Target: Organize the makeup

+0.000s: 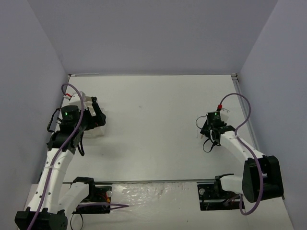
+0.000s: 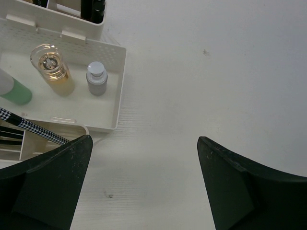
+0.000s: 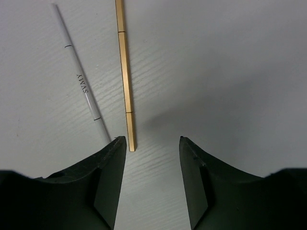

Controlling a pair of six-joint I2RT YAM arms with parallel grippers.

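In the right wrist view a thin tan-gold stick (image 3: pixel 125 72) and a white pencil (image 3: pixel 81 81) lie on the table, running away from me. My right gripper (image 3: pixel 152 139) hangs just over their near ends. Its jaws are part open with bare table between them, and the stick's end sits beside the left fingertip (image 3: pixel 117 148). My left gripper (image 2: pixel 145 139) is wide open over bare table, just right of the white tray (image 2: pixel 117 91). The tray holds a clear amber bottle (image 2: pixel 50 67), a small grey bottle (image 2: pixel 97 79), a white-green bottle (image 2: pixel 12 91) and a checkered pencil (image 2: pixel 29 127).
From above, the tray (image 1: pixel 98 130) sits at the table's left side under my left gripper (image 1: pixel 99 115). My right gripper (image 1: pixel 209 139) is at the right side. Grey walls close in the table at the left, back and right.
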